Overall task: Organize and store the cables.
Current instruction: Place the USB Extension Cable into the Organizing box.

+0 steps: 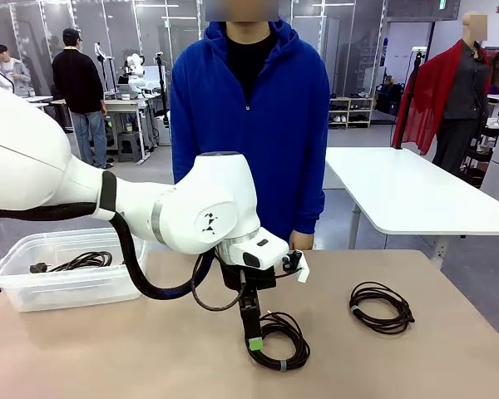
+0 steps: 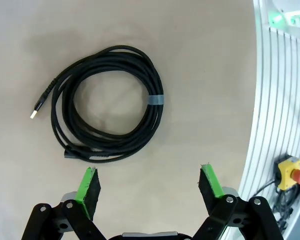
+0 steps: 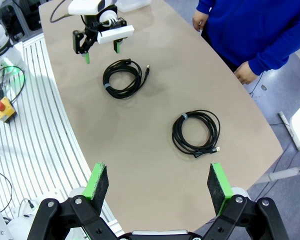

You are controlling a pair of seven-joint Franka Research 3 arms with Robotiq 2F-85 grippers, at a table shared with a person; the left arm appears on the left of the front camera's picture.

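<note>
**Left claw poised wide, cable coil lying just ahead**

My left claw (image 2: 149, 181) is hanging spread wide and pinching nothing above the tan table (image 2: 205, 75). The thin black cable wound in a round coil with a small grey band (image 2: 156, 100) is lying flat just ahead of my fingertips, not between them. Its nearest strands are sitting just beyond one green pad (image 2: 90, 186), so the ring is lying off-centre toward that side. Its pale-tipped plug (image 2: 36, 113) is pointing farther out the same way. As I judge it, the coming move is turning on going forward and across until one bundle of strands is lying between the pads.

My right claw (image 3: 158, 182), likewise spread and empty, is waiting well apart, nearer a second black coil (image 3: 176, 134). Off to my left claw's side, a clear plastic bin (image 1: 17, 287) is holding one black cable (image 1: 87, 260).
</note>
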